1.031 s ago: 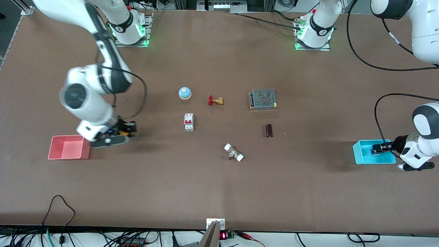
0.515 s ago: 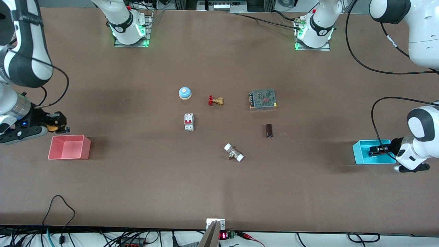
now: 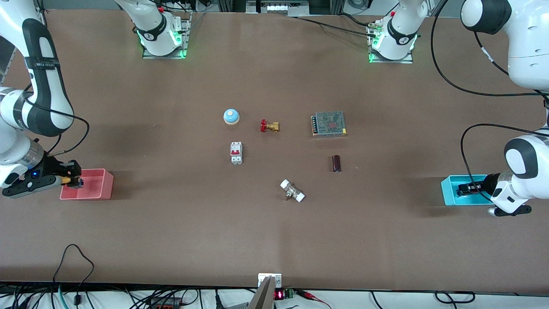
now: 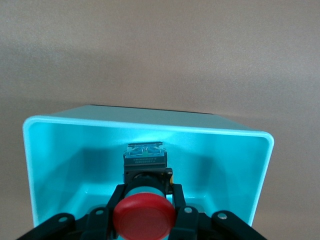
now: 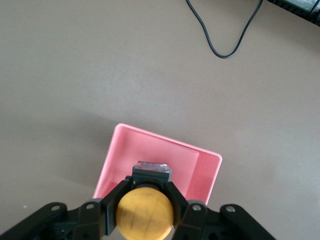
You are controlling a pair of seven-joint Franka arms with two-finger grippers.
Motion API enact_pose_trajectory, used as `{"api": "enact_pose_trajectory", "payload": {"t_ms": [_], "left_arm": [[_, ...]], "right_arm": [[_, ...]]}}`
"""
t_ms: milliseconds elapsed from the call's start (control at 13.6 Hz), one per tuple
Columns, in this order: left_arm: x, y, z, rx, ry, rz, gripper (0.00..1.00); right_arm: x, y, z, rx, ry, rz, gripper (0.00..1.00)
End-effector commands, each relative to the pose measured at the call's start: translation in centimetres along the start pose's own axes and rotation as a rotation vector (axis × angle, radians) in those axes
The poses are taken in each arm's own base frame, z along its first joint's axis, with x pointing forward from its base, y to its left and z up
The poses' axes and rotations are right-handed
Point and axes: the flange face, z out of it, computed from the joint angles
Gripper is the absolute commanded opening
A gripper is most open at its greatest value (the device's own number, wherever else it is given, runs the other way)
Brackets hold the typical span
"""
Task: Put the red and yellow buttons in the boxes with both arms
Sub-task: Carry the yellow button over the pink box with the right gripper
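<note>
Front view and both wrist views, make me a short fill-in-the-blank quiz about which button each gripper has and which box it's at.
1. The left gripper is shut on the button with the ____ cap.
2. That gripper is at the ____ box, toward the left arm's end of the table.
3. The right gripper is shut on the yellow button over the ____ box.
4. The white circuit breaker lies nearer the front camera than the blue ____.

Missing words: red; cyan-blue; pink; bell
</note>
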Motion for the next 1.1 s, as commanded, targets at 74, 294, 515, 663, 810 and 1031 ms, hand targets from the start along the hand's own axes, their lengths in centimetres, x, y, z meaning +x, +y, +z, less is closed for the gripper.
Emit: {"api": "enact_pose_trajectory", "payload": {"t_ms": [74, 294, 515, 663, 810, 1031], "left_arm": [[0.4, 0.2, 0.2, -0.029, 0.006, 0.016, 0.97], [0.3, 1.1, -3.7, -0.035, 0.059, 0.021, 1.00], [-0.3, 6.0, -11.6, -0.006, 0.155, 0.088, 1.00], [-2.1, 11.4, -15.9, 0.015, 0.184, 0.154, 1.00], [-4.7, 14.9, -19.9, 0.011, 0.220, 0.147, 1.00], [-8.3, 18.7, -24.1, -0.003, 0.203, 0.109, 1.00]], "right_arm": [[-0.6, 1.8, 1.9, -0.001, 0.008, -0.041, 0.18], [-1.3, 2.3, 3.1, 0.013, -0.005, -0.021, 0.18], [-1.5, 2.1, 3.6, 0.030, -0.016, -0.013, 0.18], [-1.6, 1.9, 4.3, 0.067, -0.007, 0.019, 0.18], [-1.8, 1.7, 5.2, 0.074, -0.014, 0.004, 0.18], [-1.9, 1.6, 6.0, 0.081, -0.021, 0.007, 0.18]]}}
